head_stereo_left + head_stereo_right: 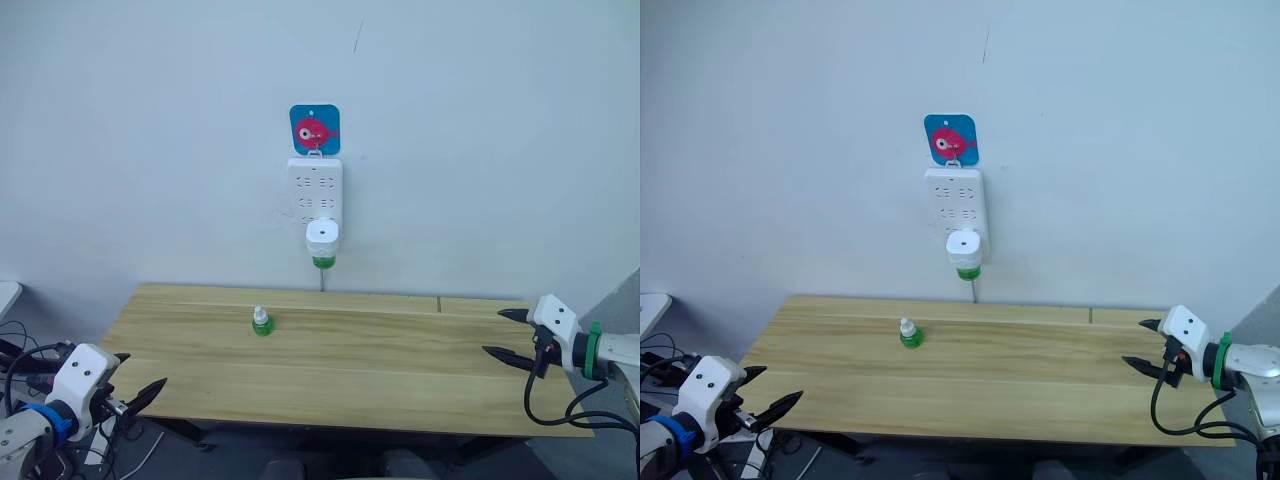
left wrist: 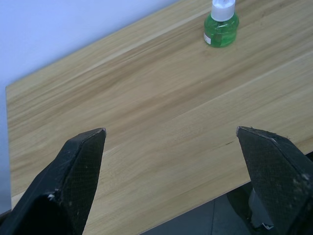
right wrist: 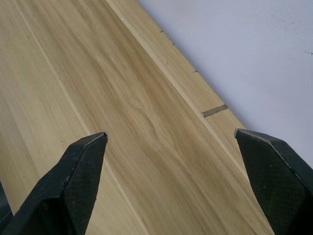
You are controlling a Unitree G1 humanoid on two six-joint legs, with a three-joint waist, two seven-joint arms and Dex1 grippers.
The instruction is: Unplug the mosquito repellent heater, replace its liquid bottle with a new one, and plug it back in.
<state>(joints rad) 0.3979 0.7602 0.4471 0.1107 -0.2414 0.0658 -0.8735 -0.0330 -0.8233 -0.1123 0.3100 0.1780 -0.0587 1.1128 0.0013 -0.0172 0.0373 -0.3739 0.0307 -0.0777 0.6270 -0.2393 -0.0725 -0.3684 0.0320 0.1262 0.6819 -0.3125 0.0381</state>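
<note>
Left eye view first: the heater [image 1: 322,237], a small rounded white plastic body with a dark round hole in its face, sits plugged into the lowest socket of the tall white power strip [image 1: 315,188] on the pale wall, below a blue card with a red fish [image 1: 314,128]. A green bottle [image 1: 323,262] hangs from its underside. I judge it light and stiff, with a smooth, slippery shell; the safest hold looks to be across its two flat sides, pulling straight out from the wall so the prongs do not bend. The spare bottle [image 1: 262,322] stands upright on the wooden table [image 1: 400,360], near the middle and well apart from both arms. The left gripper [image 1: 135,385] hangs off the table's near left corner, fingers spread and empty; the right gripper [image 1: 507,333] hovers over the right end, likewise spread and empty.

Right eye view gives the same layout, with the strip's cord dropping behind the table's far edge.

Left wrist view: two black, finely textured fingertips [image 2: 80,161] stand wide apart above the pale, straight-grained boards. The spare bottle [image 2: 221,27] shows clear green liquid and a white cap; probably thin plastic, light and easy to tip, best taken around its round belly.

Right wrist view: its textured fingertips [image 3: 78,166] are equally wide apart over bare planks, with a seam and a small dark notch near the wall.
</note>
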